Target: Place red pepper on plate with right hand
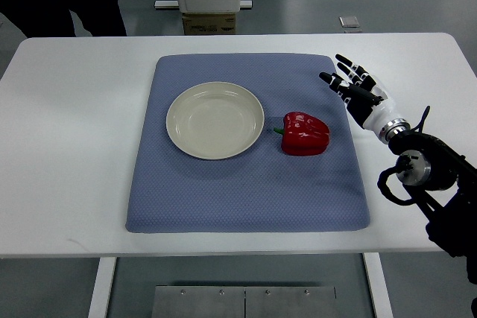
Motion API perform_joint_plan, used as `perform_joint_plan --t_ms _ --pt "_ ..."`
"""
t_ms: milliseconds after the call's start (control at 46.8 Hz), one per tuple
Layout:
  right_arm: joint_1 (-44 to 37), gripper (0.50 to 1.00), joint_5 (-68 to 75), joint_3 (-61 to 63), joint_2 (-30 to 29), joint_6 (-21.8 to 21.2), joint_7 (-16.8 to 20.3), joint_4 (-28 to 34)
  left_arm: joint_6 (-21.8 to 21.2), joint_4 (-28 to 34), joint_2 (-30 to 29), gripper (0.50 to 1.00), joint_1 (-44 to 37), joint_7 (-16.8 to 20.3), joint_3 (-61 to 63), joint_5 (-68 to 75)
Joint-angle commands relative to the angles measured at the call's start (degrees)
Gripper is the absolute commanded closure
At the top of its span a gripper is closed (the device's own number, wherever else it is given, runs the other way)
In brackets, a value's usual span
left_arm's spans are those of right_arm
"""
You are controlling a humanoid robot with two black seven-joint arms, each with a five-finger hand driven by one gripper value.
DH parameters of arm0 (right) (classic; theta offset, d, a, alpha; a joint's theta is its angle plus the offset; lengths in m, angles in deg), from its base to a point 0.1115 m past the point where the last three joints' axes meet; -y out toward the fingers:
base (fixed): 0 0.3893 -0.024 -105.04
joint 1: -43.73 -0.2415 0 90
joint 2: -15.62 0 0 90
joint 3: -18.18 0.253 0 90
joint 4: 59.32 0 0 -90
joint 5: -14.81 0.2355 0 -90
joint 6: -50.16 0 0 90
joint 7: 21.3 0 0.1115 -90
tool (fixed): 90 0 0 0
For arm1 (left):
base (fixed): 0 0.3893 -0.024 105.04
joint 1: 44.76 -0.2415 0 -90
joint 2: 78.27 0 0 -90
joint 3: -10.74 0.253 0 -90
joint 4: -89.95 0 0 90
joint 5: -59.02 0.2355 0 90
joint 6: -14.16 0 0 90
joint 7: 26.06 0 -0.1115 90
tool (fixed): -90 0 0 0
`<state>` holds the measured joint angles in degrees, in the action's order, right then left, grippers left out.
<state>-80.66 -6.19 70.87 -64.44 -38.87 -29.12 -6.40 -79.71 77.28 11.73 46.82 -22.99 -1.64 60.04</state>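
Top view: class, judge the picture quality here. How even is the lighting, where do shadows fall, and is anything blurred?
Top view: lighting is soft and even; the red pepper shows small glossy highlights, the plate casts only a faint shadow on the blue mat, and the right hand looks sharp, with no motion blur.

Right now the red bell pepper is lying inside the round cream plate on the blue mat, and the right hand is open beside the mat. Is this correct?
Not quite. The red bell pepper is not inside the round cream plate; it lies on the blue mat just to the right of the plate, which holds nothing. The rest is correct: the right hand is open beside the mat. The top view shows this.
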Motion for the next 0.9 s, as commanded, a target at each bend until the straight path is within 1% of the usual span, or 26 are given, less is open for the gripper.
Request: perform_joint_plan --t_ms 0,875 --pt "0.0 0.5 0.1 0.0 0.0 0.0 0.0 0.0 0.0 -0.1 0.0 0.5 0.0 0.0 0.0 0.0" --pt "-0.5 0.5 0.0 0.0 0.0 -0.5 -0.1 -0.4 0.0 0.0 0.0 0.5 0.0 0.0 0.0 -0.1"
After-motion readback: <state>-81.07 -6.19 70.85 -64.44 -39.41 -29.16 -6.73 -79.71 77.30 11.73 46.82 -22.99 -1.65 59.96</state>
